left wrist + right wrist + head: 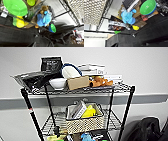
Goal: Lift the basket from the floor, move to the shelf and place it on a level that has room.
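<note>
The cream woven basket (85,123) stands upright on the middle level (113,120) of the black wire shelf (128,107), holding a book and something yellow. Its lattice side shows in the left wrist view (77,7) and the right wrist view (92,10). My left gripper (41,44) hangs low by the bottom tier above the dark carpet floor (12,36), its two dark fingers apart with nothing between them. My right gripper (130,45) is also low over the floor (155,31), its fingers spread and empty.
The top tier carries a white bowl (58,83), a brown box (78,82), dark bags and orange items. On the bottom tier are a blue plush toy (45,18), green bowls (15,6) and a yellow cup. A dark bag (147,129) lies right of the shelf.
</note>
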Tool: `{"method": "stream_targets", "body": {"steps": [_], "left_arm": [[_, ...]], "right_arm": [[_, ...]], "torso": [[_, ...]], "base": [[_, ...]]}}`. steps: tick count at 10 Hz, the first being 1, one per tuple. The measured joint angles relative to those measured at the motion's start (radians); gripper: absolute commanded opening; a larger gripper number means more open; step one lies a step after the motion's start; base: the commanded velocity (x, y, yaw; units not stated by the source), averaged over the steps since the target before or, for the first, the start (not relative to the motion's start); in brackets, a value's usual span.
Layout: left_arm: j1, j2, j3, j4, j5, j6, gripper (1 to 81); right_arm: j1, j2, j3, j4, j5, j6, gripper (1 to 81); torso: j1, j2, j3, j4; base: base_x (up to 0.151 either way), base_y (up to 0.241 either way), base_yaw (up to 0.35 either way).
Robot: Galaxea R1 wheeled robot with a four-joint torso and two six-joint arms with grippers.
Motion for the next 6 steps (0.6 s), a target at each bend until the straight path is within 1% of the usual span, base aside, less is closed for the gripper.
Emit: {"method": "stream_targets", "body": {"steps": [1,3,5,6], "left_arm": [[0.07,0.034,-0.044,0.012,-0.051,0.008,81.1],[0.18,0.108,-0.126,0.029,-0.13,0.053,81.1],[0.256,0.177,-0.177,0.044,-0.185,0.084,81.1],[0.281,0.196,-0.201,0.049,-0.196,0.091,81.1]], "right_arm": [[-0.06,0.014,-0.014,-0.028,0.013,0.0,81.1],[-0.142,0.04,-0.043,-0.076,0.034,0.0,81.1],[-0.192,0.066,-0.077,-0.11,0.048,0.0,81.1],[-0.211,0.073,-0.088,-0.122,0.05,0.0,81.1]], "torso": [[0.0,0.0,0.0,0.0],[-0.001,-0.001,0.001,0.0],[-0.002,-0.001,0.001,0.0],[-0.002,-0.002,0.002,0.0]], "base": [[0.0,0.0,0.0],[0.0,0.0,0.0],[0.0,0.0,0.0],[0.0,0.0,0.0]]}}
